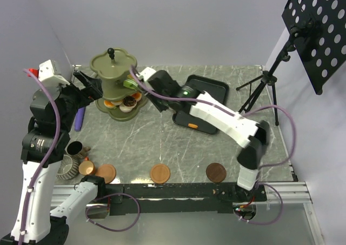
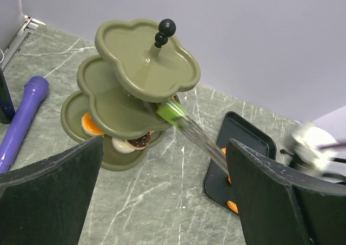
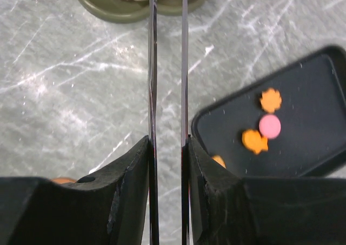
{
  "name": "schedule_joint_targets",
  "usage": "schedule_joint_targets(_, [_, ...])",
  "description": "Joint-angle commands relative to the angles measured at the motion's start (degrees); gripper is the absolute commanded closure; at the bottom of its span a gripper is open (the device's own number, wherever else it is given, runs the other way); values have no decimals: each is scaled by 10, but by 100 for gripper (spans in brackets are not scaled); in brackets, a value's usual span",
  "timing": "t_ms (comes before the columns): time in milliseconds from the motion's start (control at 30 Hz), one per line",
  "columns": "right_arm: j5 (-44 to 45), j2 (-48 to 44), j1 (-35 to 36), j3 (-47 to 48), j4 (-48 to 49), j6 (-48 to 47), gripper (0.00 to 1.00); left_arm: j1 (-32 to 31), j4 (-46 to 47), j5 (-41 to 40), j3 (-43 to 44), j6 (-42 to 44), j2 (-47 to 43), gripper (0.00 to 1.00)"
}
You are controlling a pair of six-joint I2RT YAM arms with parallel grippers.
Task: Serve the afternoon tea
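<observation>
The olive-green three-tier stand [image 1: 113,66] stands at the back left; it also shows in the left wrist view [image 2: 138,77]. Orange, white and brown pastries [image 1: 123,102] lie on its bottom tier. My right gripper [image 1: 151,88] [image 3: 167,147] is shut on the metal tongs [image 3: 153,66], whose green tip [image 2: 170,112] reaches the stand's middle tier. My left gripper [image 1: 91,87] [image 2: 162,202] is open and empty, just left of the stand. Orange [image 3: 270,100] and pink [image 3: 270,126] pastries lie on the black tray [image 1: 213,85]. The striped grey [image 1: 67,168], dark [image 1: 75,149] and copper [image 1: 86,167] cups stand at the front left.
Three brown saucers [image 1: 106,173] [image 1: 160,173] [image 1: 215,172] lie along the front edge. A purple handled tool [image 1: 80,118] lies left of the stand. A tripod [image 1: 259,85] with a perforated black board stands at the back right.
</observation>
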Motion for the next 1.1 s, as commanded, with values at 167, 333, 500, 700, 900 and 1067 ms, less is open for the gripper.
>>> schedule_joint_targets(167, [5, 112, 19, 188, -28, -63, 85, -3, 17, -8, -2, 6, -18, 0])
schedule_joint_targets(333, [15, 166, 20, 259, -68, -66, 78, -3, 19, -9, -5, 9, -21, 0])
schedule_joint_targets(500, [17, 171, 21, 258, -61, -64, 59, -3, 18, -11, -8, 9, -25, 0])
schedule_joint_targets(700, [17, 174, 21, 256, -58, -61, 48, -5, 17, -8, -10, 9, -27, 0])
schedule_joint_targets(900, [19, 161, 21, 242, -44, -56, 45, -6, 17, -8, -10, 9, -27, 0])
schedule_joint_targets(1067, [32, 142, 21, 218, -37, -50, 45, -6, 17, -8, -10, 9, -26, 0])
